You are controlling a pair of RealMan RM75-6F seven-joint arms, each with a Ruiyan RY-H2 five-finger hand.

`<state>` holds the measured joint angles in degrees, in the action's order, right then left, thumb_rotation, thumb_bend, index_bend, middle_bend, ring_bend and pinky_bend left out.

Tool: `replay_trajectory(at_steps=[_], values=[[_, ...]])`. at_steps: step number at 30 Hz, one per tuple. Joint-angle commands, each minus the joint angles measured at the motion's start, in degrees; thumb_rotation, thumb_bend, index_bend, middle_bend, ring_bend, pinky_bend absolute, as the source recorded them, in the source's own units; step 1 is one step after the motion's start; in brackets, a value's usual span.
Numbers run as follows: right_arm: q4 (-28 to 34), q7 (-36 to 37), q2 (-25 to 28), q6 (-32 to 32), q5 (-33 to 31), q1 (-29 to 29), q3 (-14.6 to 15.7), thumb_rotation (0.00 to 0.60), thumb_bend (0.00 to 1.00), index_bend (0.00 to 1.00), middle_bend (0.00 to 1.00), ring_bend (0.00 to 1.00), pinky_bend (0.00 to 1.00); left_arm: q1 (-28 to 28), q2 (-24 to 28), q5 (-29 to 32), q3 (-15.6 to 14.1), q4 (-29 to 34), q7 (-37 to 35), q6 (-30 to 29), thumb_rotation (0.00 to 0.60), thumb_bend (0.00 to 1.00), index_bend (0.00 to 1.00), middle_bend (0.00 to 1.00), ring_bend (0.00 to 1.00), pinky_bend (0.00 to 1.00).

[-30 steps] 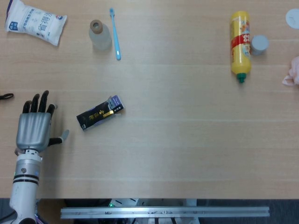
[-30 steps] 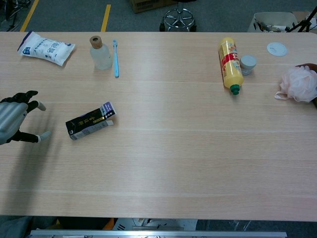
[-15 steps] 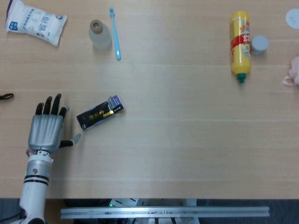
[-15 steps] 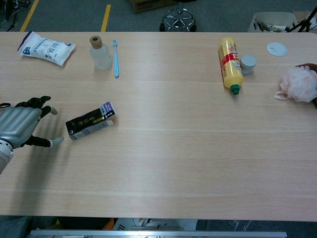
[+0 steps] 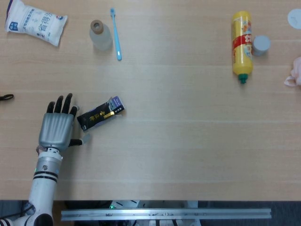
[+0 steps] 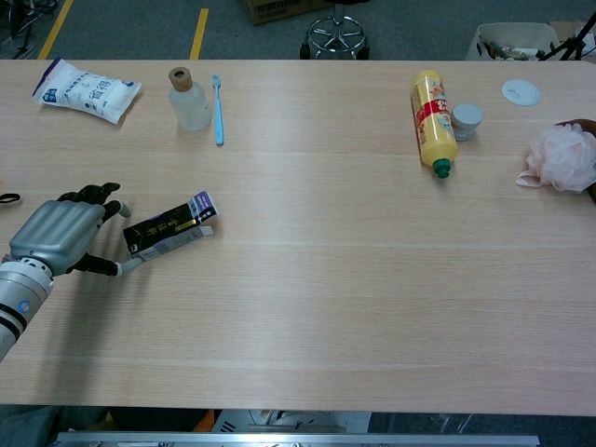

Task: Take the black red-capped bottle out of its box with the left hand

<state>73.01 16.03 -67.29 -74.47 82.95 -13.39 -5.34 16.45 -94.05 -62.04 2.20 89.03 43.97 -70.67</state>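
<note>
The left hand (image 5: 57, 129) is hovering palm down at the table's (image 5: 178, 141) near left, fingers spread apart and gripping nothing, its thumb tip lying just beside the near end of the black box (image 5: 99, 114). The box is lying flat and tilted, its purple flap end pointing away from the hand. No red-capped bottle is showing

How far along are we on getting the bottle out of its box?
Early. Done: nothing yet; the box lies on its side on the table, one end flap open, and no bottle shows. In hand: the left hand, fingers spread, sits right beside the box's near end, holding nothing. Left: grip the box, pull the bottle out. The right hand is out of view.
</note>
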Motion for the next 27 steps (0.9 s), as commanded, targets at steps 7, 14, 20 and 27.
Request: replay_trajectory(at_steps=[7,14,20,27], values=[[-0.4,0.4,-0.2,-0.1,0.0,0.2,0.1,0.6,0.09,0.4,0.25,0.17,0.35,0.7,-0.5,1.3,0.5,-1.6,-1.3,0.6,0.309,0.17,0.22,0.0,0.0,0.13],[-0.5,0.4,-0.3,0.3,0.0,0.1,0.1,0.6,0.09,0.4,0.25,0.17,0.35,1.5,-1.2,1.5,0.6,-2.9,-2.4,1.3,0.314,0.17,0.22,0.0,0.0,0.13],[-0.6,0.6,-0.3,0.1,0.0,0.3,0.1,0.6,0.09,0.4,0.25,0.17,0.35,1.9,-1.5,1.9,0.9,-4.0,-2.9,1.2,0.324,0.17,0.22,0.0,0.0,0.13],[-0.6,0.8,-0.2,-0.1,0.0,0.5,0.1,0.6,0.09,0.4,0.25,0.17,0.35,2.0,-1.4,2.1,1.0,-4.7,-3.2,0.6,0.347,0.17,0.22,0.0,0.0,0.13]])
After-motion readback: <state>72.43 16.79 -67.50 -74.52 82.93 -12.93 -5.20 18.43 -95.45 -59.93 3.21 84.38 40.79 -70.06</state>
